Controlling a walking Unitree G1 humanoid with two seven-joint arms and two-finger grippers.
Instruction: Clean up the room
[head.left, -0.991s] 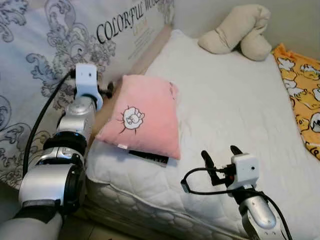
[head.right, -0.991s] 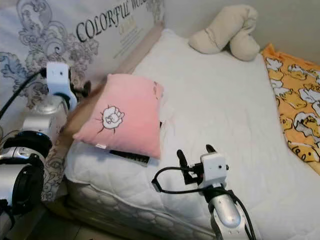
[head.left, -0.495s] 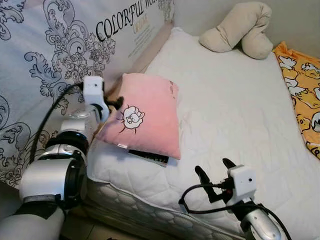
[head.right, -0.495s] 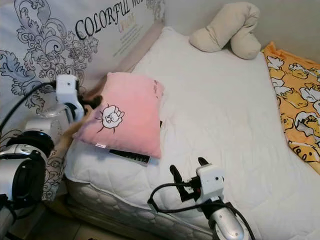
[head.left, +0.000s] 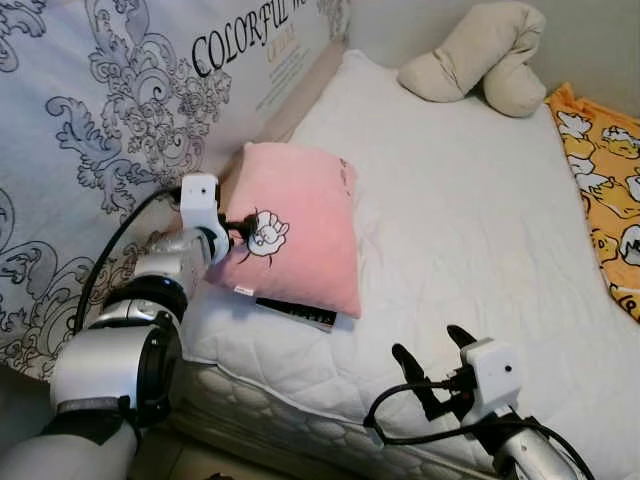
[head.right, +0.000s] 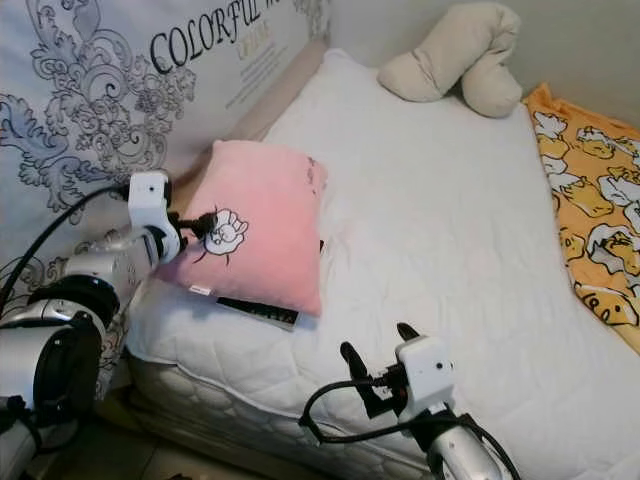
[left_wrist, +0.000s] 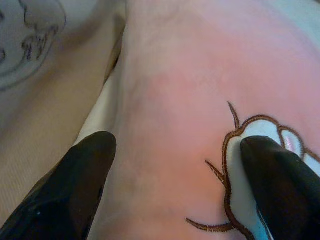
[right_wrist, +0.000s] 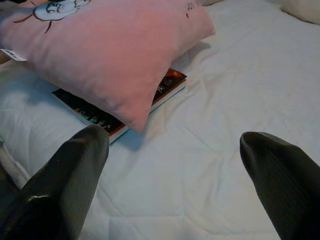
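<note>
1. The left claw (head.left: 243, 226), fingers apart, straddles the left edge of the pink pillow (head.left: 300, 222), seemingly set to grip it.
2. That pillow lies on the bed's (head.left: 470, 210) near-left corner, covering a book (head.left: 296, 313).
3. The right claw (head.left: 436, 358) hovers spread and empty, near right.

Silver arms with black joint bands, white wrist boxes, looping black cables, left pincer (head.left: 246, 224) and right pincer (head.left: 434, 357) black-fingered

Book (right_wrist: 120, 112) mostly under pillow (head.left: 300, 225) (title unreadable)
</note>
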